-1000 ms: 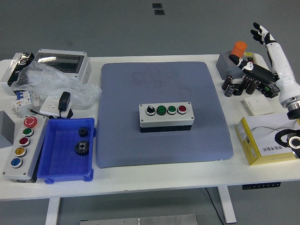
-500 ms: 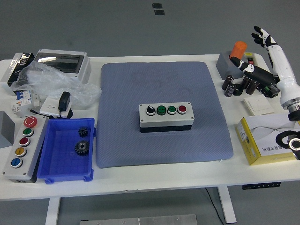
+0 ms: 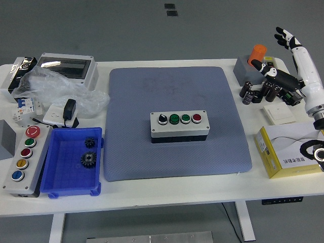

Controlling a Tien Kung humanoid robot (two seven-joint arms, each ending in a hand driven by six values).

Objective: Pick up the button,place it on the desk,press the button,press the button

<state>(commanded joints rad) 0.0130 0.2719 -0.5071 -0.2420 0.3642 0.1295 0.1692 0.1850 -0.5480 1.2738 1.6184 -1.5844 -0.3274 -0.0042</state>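
A grey button box point(image 3: 179, 126) sits in the middle of the blue-grey mat point(image 3: 152, 86). Its top row holds a black selector knob point(image 3: 162, 118), two green buttons point(image 3: 174, 118) and a red button point(image 3: 196, 118). My right hand point(image 3: 284, 36) is raised at the far right, well away from the box, on a white forearm point(image 3: 308, 76). Its fingers are spread and hold nothing. My left arm does not show.
At left stand a second button box point(image 3: 23, 159), a blue bin point(image 3: 55, 169) with two gears, a charger point(image 3: 69, 110), a plastic bag point(image 3: 61, 91) and a clear-lidded enclosure point(image 3: 68, 68). At right are an orange cylinder point(image 3: 258, 51), black cylinders point(image 3: 255, 91), a white plate point(image 3: 278, 114) and a yellow box point(image 3: 283, 152).
My right arm has drifted slightly to the right, hand still spread. The button box has not moved.
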